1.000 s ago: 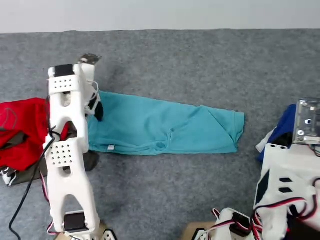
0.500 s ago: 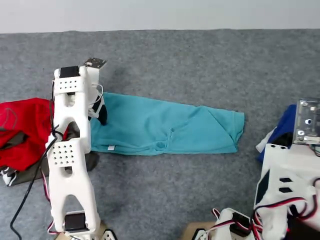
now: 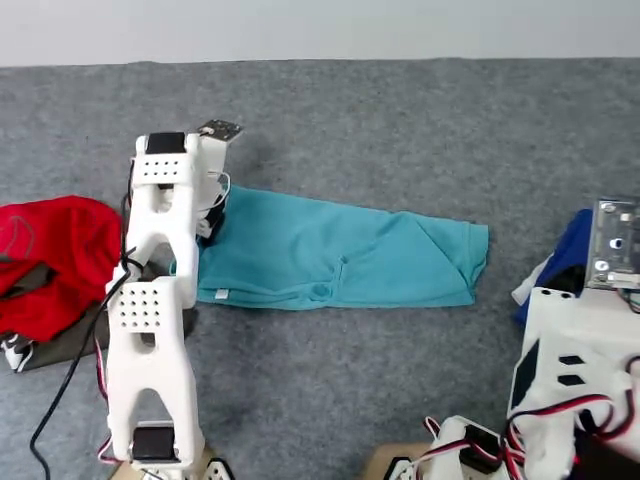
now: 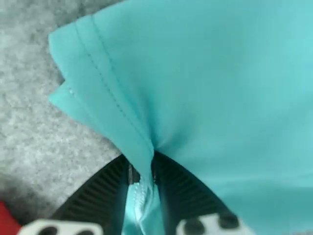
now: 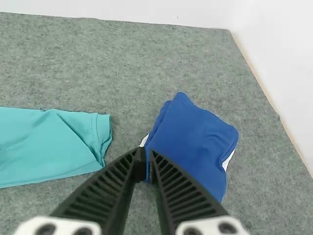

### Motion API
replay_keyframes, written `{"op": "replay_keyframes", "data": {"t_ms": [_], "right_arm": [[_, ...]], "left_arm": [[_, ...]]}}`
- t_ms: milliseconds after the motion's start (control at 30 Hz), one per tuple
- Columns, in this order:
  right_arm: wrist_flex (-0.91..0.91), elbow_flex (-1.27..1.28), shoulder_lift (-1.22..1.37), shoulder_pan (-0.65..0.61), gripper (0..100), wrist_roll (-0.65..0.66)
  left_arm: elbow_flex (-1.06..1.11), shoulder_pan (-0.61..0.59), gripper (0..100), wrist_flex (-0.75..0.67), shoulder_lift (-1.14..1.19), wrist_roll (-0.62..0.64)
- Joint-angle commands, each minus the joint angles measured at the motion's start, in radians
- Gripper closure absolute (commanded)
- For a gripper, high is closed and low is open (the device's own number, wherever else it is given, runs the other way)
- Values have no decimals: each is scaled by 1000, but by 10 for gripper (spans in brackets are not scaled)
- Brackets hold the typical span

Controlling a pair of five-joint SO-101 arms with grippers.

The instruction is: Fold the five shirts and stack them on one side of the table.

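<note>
Teal shirt (image 3: 340, 262), white-tagged, clamped in left end effector (image 4: 142, 170); right end effector (image 5: 145, 162) together

Nothing legible on the table at this moment. A small white label (image 3: 222, 295) sits at the near edge of the teal shirt (image 3: 340, 260), and whatever is printed on it is too small to make out. Over on the red shirt (image 3: 55, 265), a pale line print (image 3: 11, 242) shows as a few curved strokes, and no letters or numbers can be read from it.
</note>
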Motion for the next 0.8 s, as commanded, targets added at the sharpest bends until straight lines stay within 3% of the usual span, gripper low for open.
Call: {"op": "replay_keyframes", "data": {"t_ms": [0,333,767], "right_arm": [[38,0,-2,16,983,9],[38,0,-2,16,983,9],[39,0,-4,16,983,9]], "left_arm": [[33,41,996,20,-167,-8],[232,331,996,18,-502,40],[154,692,995,-80,-508,212]]}}
